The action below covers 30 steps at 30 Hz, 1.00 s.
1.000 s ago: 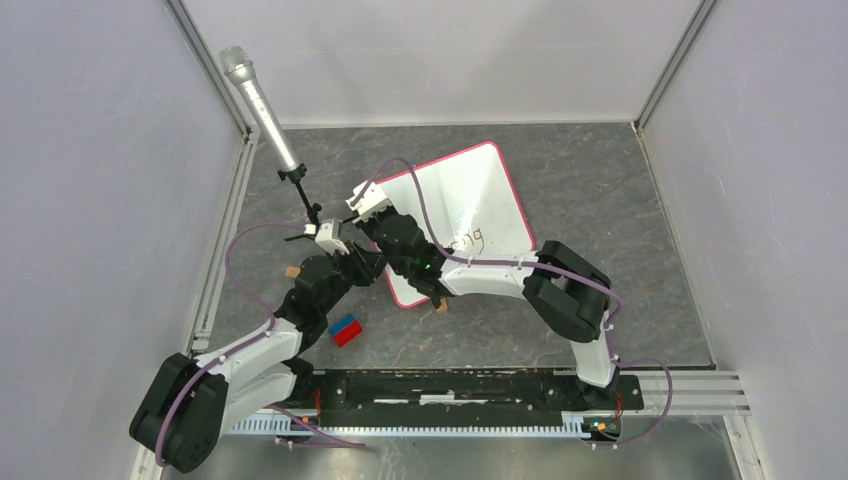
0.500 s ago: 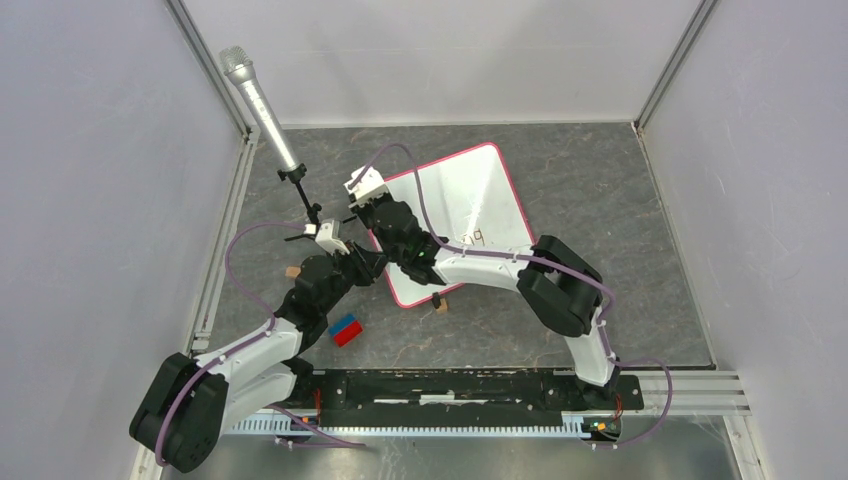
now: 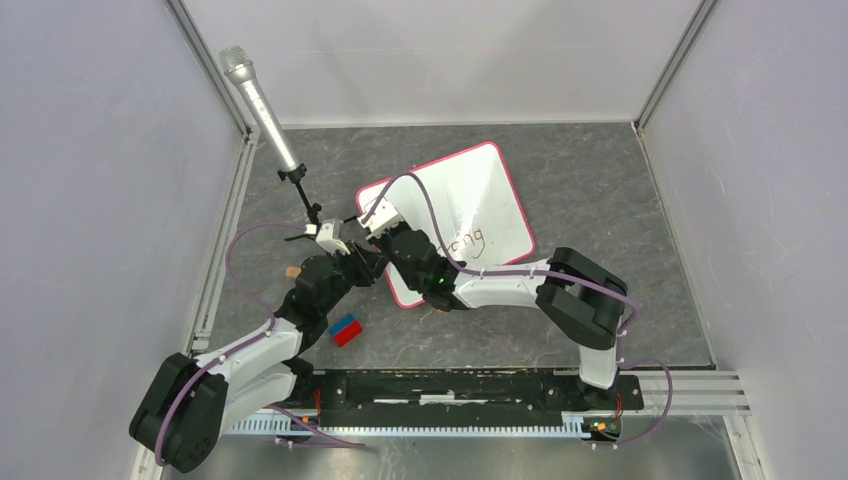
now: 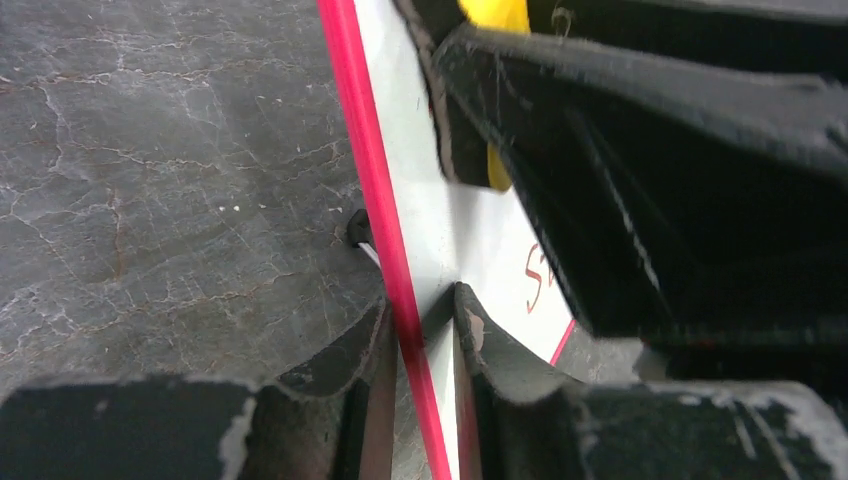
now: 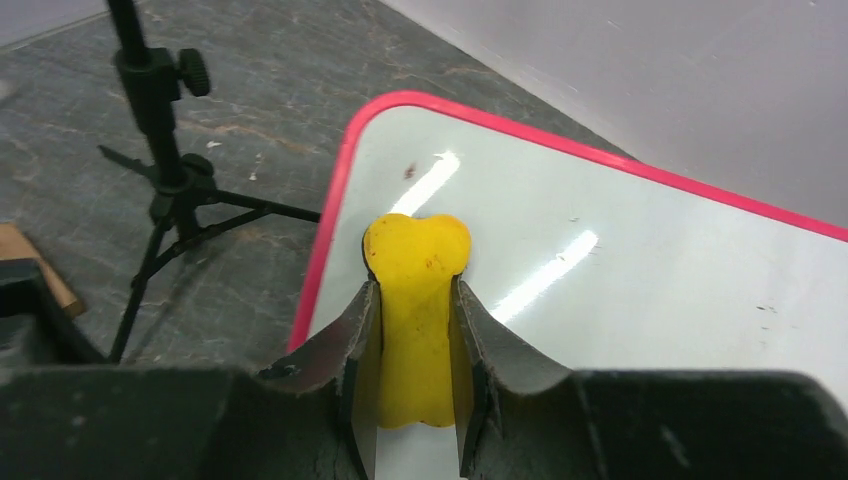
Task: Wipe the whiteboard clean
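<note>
The whiteboard (image 3: 470,195) lies tilted on the table, with a pink-red frame and dark handwriting (image 3: 466,241) near its front edge. My left gripper (image 3: 371,264) is shut on the board's left edge; in the left wrist view its jaws (image 4: 420,312) pinch the pink frame (image 4: 350,100). My right gripper (image 3: 388,230) is shut on a yellow eraser (image 5: 417,270), its head pressed on the whiteboard (image 5: 620,290) near the left corner. The eraser also shows in the left wrist view (image 4: 497,15).
A microphone (image 3: 255,95) on a black tripod (image 3: 305,205) stands just left of the board; it also shows in the right wrist view (image 5: 165,150). A red and blue block (image 3: 345,329) and small wooden blocks (image 3: 291,271) (image 3: 441,307) lie near the front. Walls enclose the table.
My right gripper with the eraser slid back from the board's far-left corner toward the near side. More of the handwriting shows. The left gripper has kept its hold.
</note>
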Available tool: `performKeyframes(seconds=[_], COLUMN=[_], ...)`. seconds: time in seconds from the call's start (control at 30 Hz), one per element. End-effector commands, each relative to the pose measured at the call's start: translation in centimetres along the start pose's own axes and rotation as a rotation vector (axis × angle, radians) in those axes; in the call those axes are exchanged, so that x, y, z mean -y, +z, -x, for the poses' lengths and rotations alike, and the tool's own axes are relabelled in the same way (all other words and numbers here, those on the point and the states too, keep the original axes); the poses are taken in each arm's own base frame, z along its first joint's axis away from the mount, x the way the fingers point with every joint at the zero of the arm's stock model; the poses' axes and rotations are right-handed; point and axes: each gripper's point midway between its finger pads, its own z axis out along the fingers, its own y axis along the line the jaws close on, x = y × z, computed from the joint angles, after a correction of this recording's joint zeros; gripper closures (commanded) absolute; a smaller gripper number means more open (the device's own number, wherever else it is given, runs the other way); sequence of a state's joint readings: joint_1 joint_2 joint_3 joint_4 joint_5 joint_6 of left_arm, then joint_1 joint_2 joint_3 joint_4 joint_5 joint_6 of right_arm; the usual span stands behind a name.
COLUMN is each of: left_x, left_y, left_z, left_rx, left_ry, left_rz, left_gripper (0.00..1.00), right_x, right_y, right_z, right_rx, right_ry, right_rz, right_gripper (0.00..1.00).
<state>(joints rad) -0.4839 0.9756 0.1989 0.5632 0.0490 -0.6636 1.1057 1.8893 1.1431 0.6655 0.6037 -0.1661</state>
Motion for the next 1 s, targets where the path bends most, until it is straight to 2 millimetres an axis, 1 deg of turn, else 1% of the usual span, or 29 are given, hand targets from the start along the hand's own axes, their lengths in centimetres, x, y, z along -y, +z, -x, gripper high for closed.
performKeyframes(seconds=[0.0,0.07,0.13,0.23,0.3,0.4,0.53,0.63,0.7,0.73,0.8,0.9,0.93,0.97], left_x=[0.0,0.0,0.0,-0.1,0.1,0.0,0.0,0.0,0.1,0.1,0.2,0.1,0.1,0.1], left_y=[0.4,0.3,0.3,0.4,0.4,0.3,0.3,0.3,0.4,0.4,0.4,0.5,0.4,0.4], left_z=[1.1,1.0,1.0,1.0,1.0,1.0,1.0,1.0,1.1,1.1,1.1,1.0,0.9,1.0], left_rx=[0.031,0.032,0.032,0.028,0.028,0.026,0.027,0.026,0.027,0.028,0.026,0.020,0.020,0.022], left_ry=[0.098,0.097,0.098,0.096,0.098,0.099,0.099,0.099,0.100,0.100,0.100,0.101,0.100,0.101], left_rz=[0.005,0.006,0.007,0.010,0.007,0.007,0.008,0.009,0.006,0.007,0.003,0.003,0.005,0.004], left_gripper=[0.98,0.98,0.98,0.98,0.98,0.98,0.98,0.98,0.98,0.98,0.98,0.98,0.98,0.98], right_x=[-2.5,-2.9,-2.8,-1.4,0.0,1.5,3.8,5.0,4.9,4.2,2.8,0.6,0.1,-0.3], right_y=[-0.6,-0.3,-0.1,0.8,1.7,2.6,3.2,2.5,1.8,1.5,1.1,1.7,2.2,2.6], right_z=[0.4,0.8,1.1,1.3,1.7,2.0,1.2,0.1,-0.1,-0.2,0.2,1.3,1.9,2.0], right_rx=[0.016,0.028,0.043,0.047,0.043,0.053,0.031,0.013,0.018,0.024,0.055,0.077,0.081,0.078], right_ry=[-0.022,-0.006,0.006,-0.009,-0.008,0.002,0.020,0.022,0.015,0.012,0.011,0.007,0.003,-0.004], right_rz=[0.084,0.092,0.077,-0.001,-0.066,-0.107,-0.153,-0.160,-0.129,-0.089,-0.015,0.042,0.046,0.050], right_gripper=[0.92,0.92,0.92,0.92,0.92,0.92,0.92,0.92,0.92,0.92,0.91,0.92,0.91,0.92])
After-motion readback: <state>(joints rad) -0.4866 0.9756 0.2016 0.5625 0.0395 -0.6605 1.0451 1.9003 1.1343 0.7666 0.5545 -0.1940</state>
